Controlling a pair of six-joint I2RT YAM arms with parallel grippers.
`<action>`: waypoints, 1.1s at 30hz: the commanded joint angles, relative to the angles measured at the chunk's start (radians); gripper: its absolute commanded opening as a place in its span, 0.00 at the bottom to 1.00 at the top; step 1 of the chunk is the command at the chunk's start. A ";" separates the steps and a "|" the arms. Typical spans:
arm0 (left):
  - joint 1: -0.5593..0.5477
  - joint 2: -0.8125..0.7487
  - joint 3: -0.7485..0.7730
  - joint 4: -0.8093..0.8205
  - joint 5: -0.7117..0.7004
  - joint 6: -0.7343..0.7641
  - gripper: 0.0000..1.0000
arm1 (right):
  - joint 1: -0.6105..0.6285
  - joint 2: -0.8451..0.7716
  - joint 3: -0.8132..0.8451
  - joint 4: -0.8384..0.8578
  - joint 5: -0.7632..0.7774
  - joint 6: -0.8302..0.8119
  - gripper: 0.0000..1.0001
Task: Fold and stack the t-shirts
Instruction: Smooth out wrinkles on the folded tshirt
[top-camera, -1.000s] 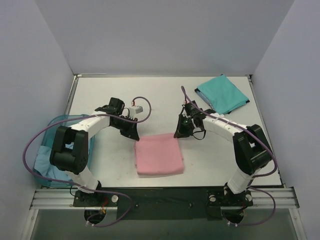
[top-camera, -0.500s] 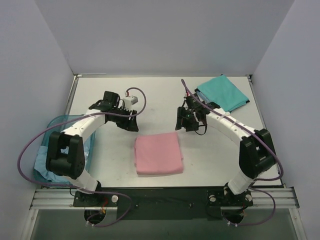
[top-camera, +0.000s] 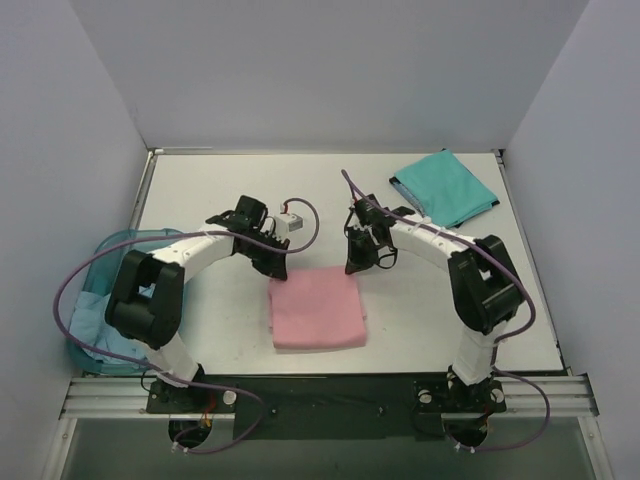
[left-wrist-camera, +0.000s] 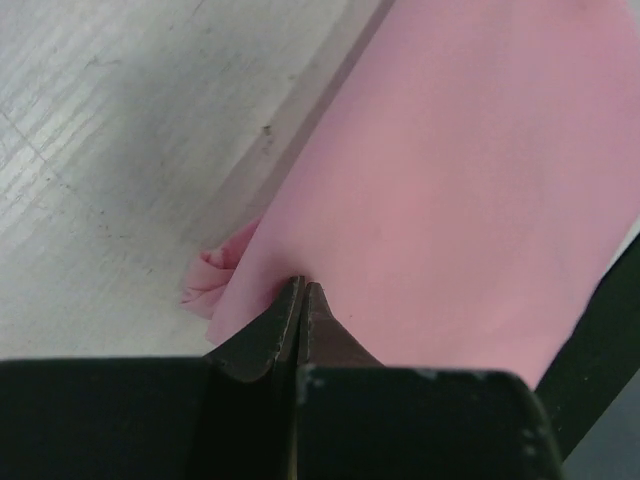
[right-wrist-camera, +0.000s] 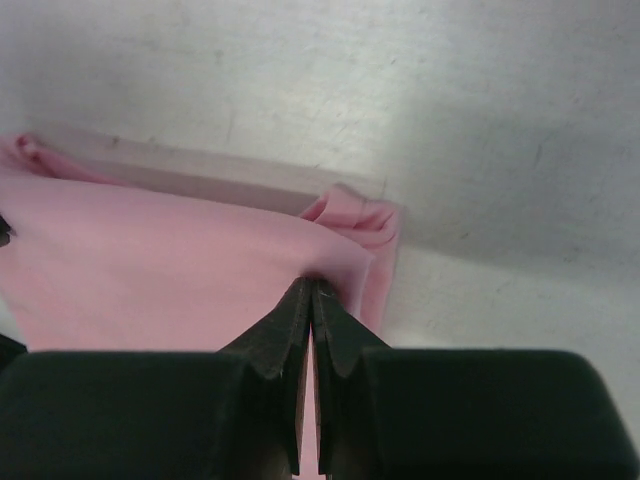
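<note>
The light pink t-shirt (top-camera: 317, 308) lies folded into a square near the table's front middle. My left gripper (top-camera: 281, 268) is shut, and its tips rest on the shirt's far left corner (left-wrist-camera: 450, 200); I see no cloth between the tips (left-wrist-camera: 302, 283). My right gripper (top-camera: 356, 266) is shut too, and its tips (right-wrist-camera: 311, 282) press on the far right corner (right-wrist-camera: 150, 260), where the cloth dimples. The teal green t-shirt (top-camera: 443, 187) lies folded at the back right. The pale blue t-shirt (top-camera: 95, 325) lies in the basket at the left.
The translucent blue basket (top-camera: 110, 250) stands at the table's left edge beside the left arm. Grey walls close in the table on the left, back and right. A metal rail (top-camera: 320, 392) runs along the near edge.
Half a second ago both grippers were drawn back a little beyond the pink shirt. They have come back toward me and now sit on its two far corners.
</note>
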 joint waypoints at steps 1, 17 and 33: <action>0.040 0.106 0.088 0.059 -0.045 -0.011 0.00 | -0.020 0.085 0.094 0.003 -0.013 0.004 0.00; 0.105 0.013 0.199 -0.048 0.036 0.010 0.01 | -0.005 -0.048 0.158 -0.109 0.020 -0.029 0.00; -0.303 -0.179 -0.221 -0.171 -0.174 0.381 0.00 | 0.124 -0.162 -0.326 0.098 -0.198 0.169 0.00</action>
